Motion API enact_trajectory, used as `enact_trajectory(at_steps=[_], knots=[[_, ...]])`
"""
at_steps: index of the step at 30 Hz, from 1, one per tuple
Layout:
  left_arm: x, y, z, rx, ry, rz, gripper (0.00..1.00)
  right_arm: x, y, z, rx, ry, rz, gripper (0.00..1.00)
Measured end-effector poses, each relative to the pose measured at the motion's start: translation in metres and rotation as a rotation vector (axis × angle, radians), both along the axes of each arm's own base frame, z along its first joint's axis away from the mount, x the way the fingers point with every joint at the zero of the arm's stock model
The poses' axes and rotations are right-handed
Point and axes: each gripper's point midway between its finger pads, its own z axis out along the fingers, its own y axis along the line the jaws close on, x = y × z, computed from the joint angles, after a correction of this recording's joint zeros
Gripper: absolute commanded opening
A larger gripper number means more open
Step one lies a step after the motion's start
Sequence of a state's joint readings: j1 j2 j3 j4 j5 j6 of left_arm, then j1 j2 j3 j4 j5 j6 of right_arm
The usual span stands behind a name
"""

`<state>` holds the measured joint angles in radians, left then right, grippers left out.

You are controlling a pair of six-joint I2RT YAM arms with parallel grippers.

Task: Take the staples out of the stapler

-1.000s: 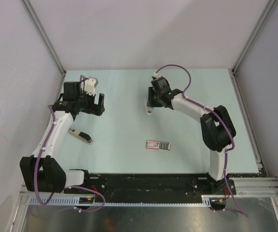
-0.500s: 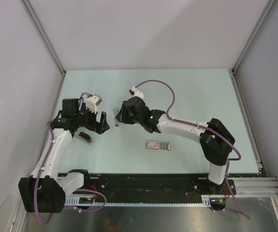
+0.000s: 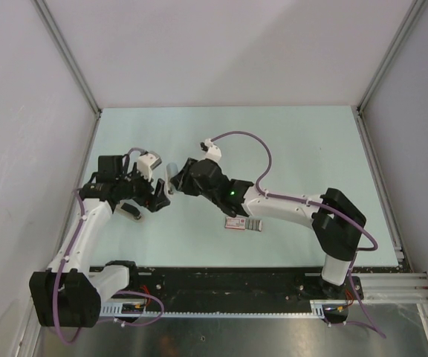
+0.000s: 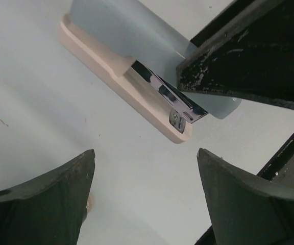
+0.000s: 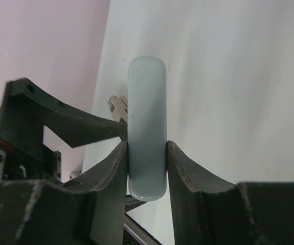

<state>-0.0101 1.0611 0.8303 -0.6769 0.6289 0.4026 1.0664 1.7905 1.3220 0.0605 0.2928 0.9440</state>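
My right gripper (image 5: pixel 147 153) is shut on the stapler (image 5: pixel 147 102), which has a pale blue-grey top, a pink base and a shiny metal magazine. In the left wrist view the stapler (image 4: pixel 131 61) hangs above the table just ahead of my left gripper (image 4: pixel 144 171), which is open and empty. From above, the right gripper (image 3: pixel 174 181) and the stapler (image 3: pixel 171 171) are close to the left gripper (image 3: pixel 160 196), fingertips nearly meeting. Grey strips of staples show in the pink-labelled box.
A small black bar with a white end (image 3: pixel 130 212) lies on the table, partly under the left arm. A flat pink-labelled box (image 3: pixel 242 224) lies below the right forearm. Grey walls enclose the pale green table (image 3: pixel 303 149).
My right arm has swung left and nearer, carrying the stapler from the table's middle to the left gripper. The left gripper has come nearer and to the right.
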Motion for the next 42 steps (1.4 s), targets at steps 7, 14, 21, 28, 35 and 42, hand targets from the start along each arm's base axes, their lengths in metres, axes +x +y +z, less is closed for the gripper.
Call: enact_trajectory(at_steps=[7, 14, 21, 28, 35, 42], knots=[[-0.002, -0.003, -0.003, 0.000, -0.006, -0.052, 0.80, 0.003, 0.003, 0.015, 0.075, -0.009, -0.019, 0.00], [-0.002, -0.001, -0.005, -0.020, 0.007, -0.048, 0.76, 0.000, 0.004, 0.011, 0.101, 0.012, -0.017, 0.00], [-0.001, 0.000, -0.011, -0.037, 0.040, -0.050, 0.67, -0.005, 0.007, 0.008, 0.134, 0.041, -0.009, 0.00], [-0.003, -0.003, -0.011, -0.066, 0.053, -0.062, 0.71, -0.009, 0.011, 0.012, 0.169, 0.048, -0.001, 0.00], [-0.004, -0.005, -0.009, -0.079, 0.054, -0.069, 0.63, -0.017, 0.018, 0.018, 0.193, 0.047, 0.024, 0.00], [-0.008, -0.008, -0.008, -0.095, 0.060, -0.086, 0.20, -0.017, 0.018, 0.018, 0.195, 0.046, 0.024, 0.00]])
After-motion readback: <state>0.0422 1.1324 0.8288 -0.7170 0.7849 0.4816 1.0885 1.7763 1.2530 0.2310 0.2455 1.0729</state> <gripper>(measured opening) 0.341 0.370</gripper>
